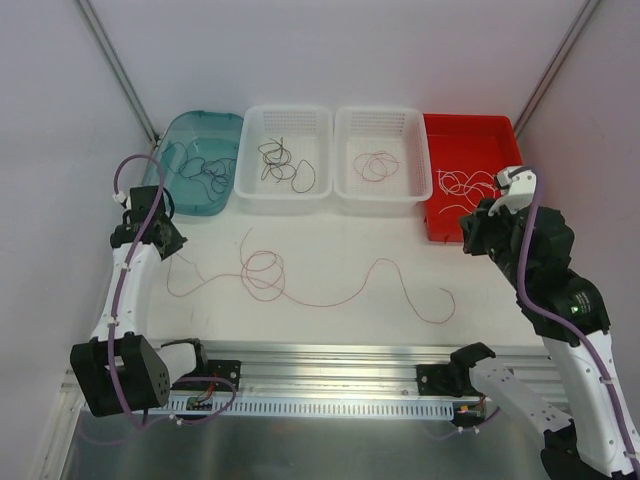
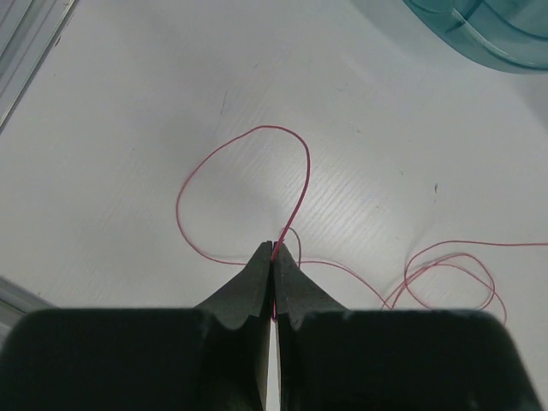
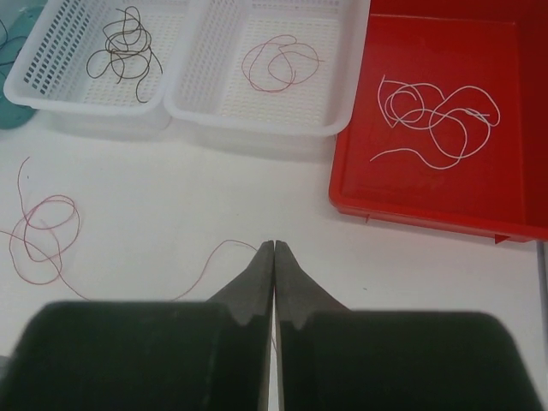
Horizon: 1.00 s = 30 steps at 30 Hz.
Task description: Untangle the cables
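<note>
We find a white table [image 1: 330, 235] enclosed by pale walls [image 1: 330, 50], with an aluminium rail [image 1: 330, 362] along its near edge. At the far edge stand a teal tray [image 1: 205, 118], two white baskets [image 1: 288, 112] and a red tray [image 1: 470, 122], each with coiled cables [image 3: 437, 116] inside. One long red cable [image 2: 306, 175] lies loose across the table. The left gripper [image 2: 274, 250] is clamped on a loop of it. The right gripper [image 3: 274, 247] is closed, with nothing visibly held.
</note>
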Available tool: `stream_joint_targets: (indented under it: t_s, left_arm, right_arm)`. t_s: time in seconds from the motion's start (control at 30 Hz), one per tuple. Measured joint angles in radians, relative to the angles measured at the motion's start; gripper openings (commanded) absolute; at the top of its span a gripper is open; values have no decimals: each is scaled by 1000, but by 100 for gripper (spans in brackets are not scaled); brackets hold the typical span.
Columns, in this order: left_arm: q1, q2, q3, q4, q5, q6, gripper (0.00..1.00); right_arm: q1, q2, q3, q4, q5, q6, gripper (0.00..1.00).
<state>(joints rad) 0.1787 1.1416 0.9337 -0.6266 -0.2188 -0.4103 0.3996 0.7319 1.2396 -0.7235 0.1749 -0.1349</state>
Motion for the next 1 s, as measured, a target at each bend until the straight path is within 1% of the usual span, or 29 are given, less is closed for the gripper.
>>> stream_joint_targets:
  t_s: [0.1,0.2,0.27,0.3,0.33,0.37,0.4,0.43,0.47,0.5,0.53,0.57,0.6,0.67,0.7,0.73,0.83,1.0]
  left_arm:
    - [5,-6,1,-2,28,5,0]
    - [6,-22,1,-5,88,8,0]
    - [6,-30,-3,-5,128,10,1]
    - [6,-34,-9,-3,151,10,5]
    - [6,-39,-19,0,169,11,7]
    - [6,-43,-34,1,188,11,10]
    - [6,-48,-49,0,201,11,18]
    - [6,-55,-66,0,215,14,23]
    - [6,-61,-81,1,224,12,27]
    - [6,-74,-103,-2,242,10,34]
    - [6,-87,-119,-5,254,9,38]
    - [6,-102,-134,-6,272,7,43]
    - [6,-117,-146,-8,283,6,56]
    - [5,-143,-165,-8,312,6,66]
    - [5,-154,-172,-8,325,3,69]
    - [5,-164,-180,-6,335,3,77]
    - [5,-185,-211,2,357,3,84]
    - [5,-192,-283,20,397,1,84]
  right_arm:
    - [-12,33,6,-11,-55,2,1]
    - [-13,81,-10,2,-200,1,1]
    - [-4,113,-59,31,-288,2,9]
    - [10,135,-90,40,-323,3,12]
    - [39,166,-126,53,-347,3,19]
    - [63,191,-153,67,-358,3,22]
    - [97,226,-184,80,-372,2,25]
    - [133,264,-212,95,-379,1,35]
    - [164,301,-236,109,-386,3,39]
    - [197,335,-254,124,-393,2,43]
    - [230,369,-268,145,-394,2,48]
    - [261,403,-272,161,-394,4,50]
    - [296,440,-272,185,-393,3,52]
    - [348,516,-267,238,-381,4,56]
    - [398,559,-262,267,-377,4,58]
    - [431,604,-256,290,-367,4,59]
    - [520,748,-210,339,-338,5,59]
    - [636,970,-94,401,-285,14,59]
